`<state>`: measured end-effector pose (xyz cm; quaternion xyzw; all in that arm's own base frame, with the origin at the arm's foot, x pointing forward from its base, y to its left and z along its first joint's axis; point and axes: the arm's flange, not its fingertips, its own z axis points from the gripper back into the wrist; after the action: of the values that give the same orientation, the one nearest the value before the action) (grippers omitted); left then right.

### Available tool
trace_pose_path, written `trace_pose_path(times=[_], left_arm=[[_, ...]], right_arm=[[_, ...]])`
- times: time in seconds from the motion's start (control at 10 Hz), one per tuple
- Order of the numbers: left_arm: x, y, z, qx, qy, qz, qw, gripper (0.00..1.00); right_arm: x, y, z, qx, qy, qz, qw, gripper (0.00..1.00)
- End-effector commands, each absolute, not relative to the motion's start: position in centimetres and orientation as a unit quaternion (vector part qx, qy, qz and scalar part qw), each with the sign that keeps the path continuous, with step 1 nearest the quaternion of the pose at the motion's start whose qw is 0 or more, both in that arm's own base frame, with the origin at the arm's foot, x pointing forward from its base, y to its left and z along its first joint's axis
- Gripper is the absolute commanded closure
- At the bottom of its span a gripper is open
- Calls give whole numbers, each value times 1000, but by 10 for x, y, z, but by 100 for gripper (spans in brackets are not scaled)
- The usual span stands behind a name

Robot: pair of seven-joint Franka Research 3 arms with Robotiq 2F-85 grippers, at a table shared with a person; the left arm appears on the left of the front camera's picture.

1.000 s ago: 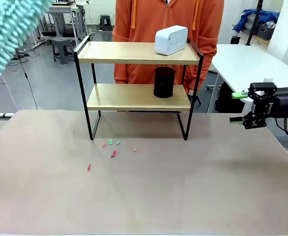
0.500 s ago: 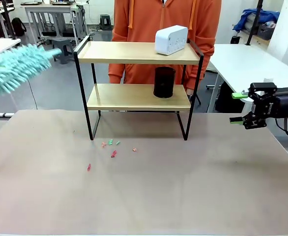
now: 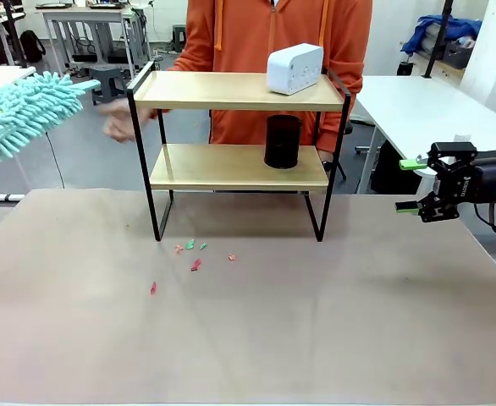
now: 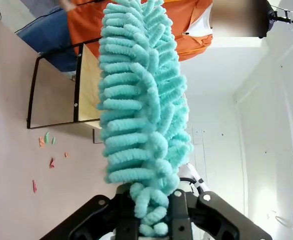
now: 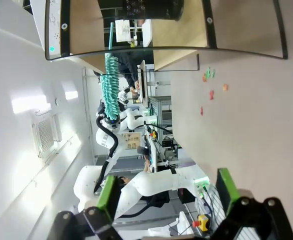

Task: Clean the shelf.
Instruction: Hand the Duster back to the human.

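Note:
The shelf (image 3: 239, 90) stands at the table's far middle, two wooden boards in a black frame. A white box (image 3: 294, 68) sits on its top board and a black cup (image 3: 283, 141) on the lower one. A fluffy teal duster (image 3: 24, 110) hangs in the air to the left of the shelf, level with the top board. In the left wrist view my left gripper (image 4: 149, 220) is shut on the base of the duster (image 4: 141, 100), beside the shelf (image 4: 86, 85). My right gripper (image 3: 417, 186) hovers open at the table's right edge, its green pads (image 5: 106, 192) apart with nothing between them.
A person in an orange hoodie (image 3: 273, 34) stands behind the shelf, one blurred hand (image 3: 121, 123) by its left post. Small coloured scraps (image 3: 193, 254) lie on the table in front of the shelf's left leg. A white table (image 3: 434, 101) stands at the back right.
The duster has swung down from the top left corner to the height of the top board. The person's hand has come in beside the shelf's left post. My right gripper has not moved.

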<state>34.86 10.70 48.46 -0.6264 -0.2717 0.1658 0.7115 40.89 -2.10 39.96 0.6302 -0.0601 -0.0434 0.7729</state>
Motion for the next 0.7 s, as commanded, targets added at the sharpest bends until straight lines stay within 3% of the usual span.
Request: trace_pose_path(times=[0.0,0.6], left_arm=[[349,106,485,-635,-280,154,704,100],[349,106,485,-635,-280,154,704,100]], right_arm=[[409,-22,402,630,-57,-39,773,0],[409,-22,402,630,-57,-39,773,0]])
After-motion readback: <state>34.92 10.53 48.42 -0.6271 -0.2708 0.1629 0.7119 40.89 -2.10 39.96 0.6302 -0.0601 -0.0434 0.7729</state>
